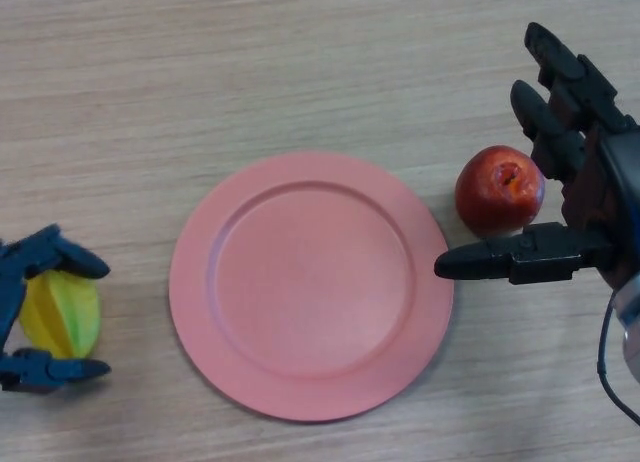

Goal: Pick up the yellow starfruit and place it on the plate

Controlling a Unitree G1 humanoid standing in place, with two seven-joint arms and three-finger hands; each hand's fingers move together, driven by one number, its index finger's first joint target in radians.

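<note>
The yellow starfruit point(62, 314) lies on the table at the lower left, left of the pink plate point(310, 282). My left hand point(22, 282) comes in from the left edge. Its fingers curl over the starfruit's far side and its thumb lies along the near side, so the fruit sits pinched between them. Part of the starfruit is hidden by the hand. My right hand point(590, 182) is at the right edge, open, with its fingers straight and its thumb stretched out toward the plate's rim.
A red apple point(498, 190) sits just right of the plate, between my right hand's thumb and fingers. The table point(300, 62) is light wood.
</note>
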